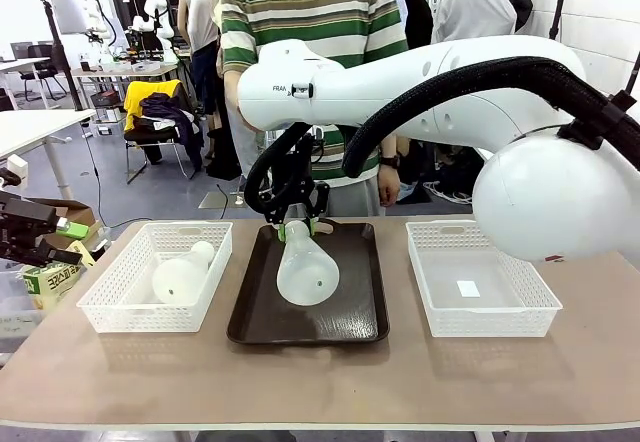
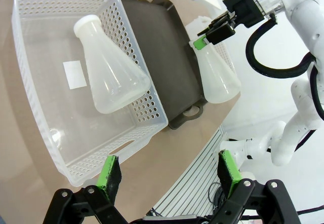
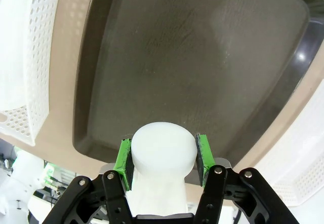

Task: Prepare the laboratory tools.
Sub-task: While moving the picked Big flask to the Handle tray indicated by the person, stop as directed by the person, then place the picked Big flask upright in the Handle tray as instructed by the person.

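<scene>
One frosted-white flask (image 1: 308,270) hangs tilted over the dark brown tray (image 1: 358,314), its base facing the camera. My right gripper (image 1: 297,226) is shut on its neck; in the right wrist view the neck (image 3: 163,148) sits between the green pads (image 3: 123,157). I cannot tell whether the base touches the tray. A second flask (image 1: 183,275) lies on its side in the left white basket (image 1: 120,314), also seen as the flask (image 2: 109,67) in the left wrist view. My left gripper (image 1: 62,240) stays at the table's left edge, open and holding nothing, fingers (image 2: 109,176) spread wide.
A second white mesh basket (image 1: 520,307) stands right of the tray with just a small label inside. A person in a striped shirt (image 1: 300,7) stands at the far side behind the tray. A small green box (image 1: 45,282) sits past the left table edge.
</scene>
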